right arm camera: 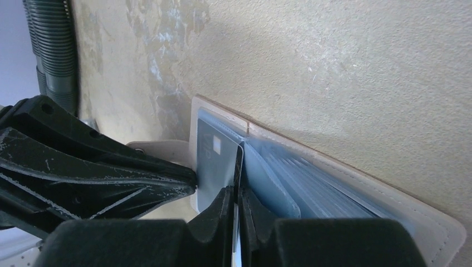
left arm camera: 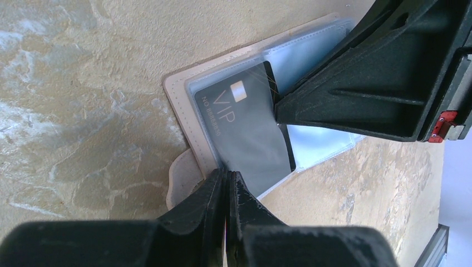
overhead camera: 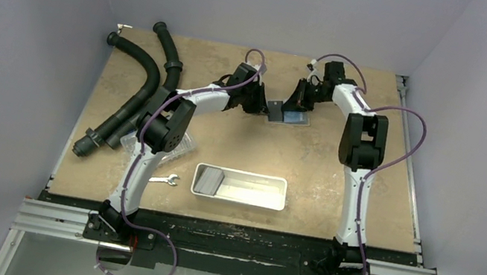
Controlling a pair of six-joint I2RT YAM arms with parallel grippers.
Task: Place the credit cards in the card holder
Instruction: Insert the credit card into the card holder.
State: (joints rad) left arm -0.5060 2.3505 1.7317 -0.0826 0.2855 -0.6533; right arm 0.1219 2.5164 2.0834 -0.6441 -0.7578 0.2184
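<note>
Two claws meet at the open card holder point(overhead camera: 296, 119), twelve o'clock on the table point(overhead camera: 337, 192).
The right gripper point(right arm camera: 236, 193) pinches the grey credit card point(left arm camera: 245, 133) over the holder's nine-o'clock panel; the left gripper point(left arm camera: 225, 175), clenched, sits at the card's nine-o'clock side.

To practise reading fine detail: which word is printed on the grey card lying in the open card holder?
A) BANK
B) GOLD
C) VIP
C: the left wrist view shows the grey card on the card holder with the letters VIP printed near its chip.
</note>
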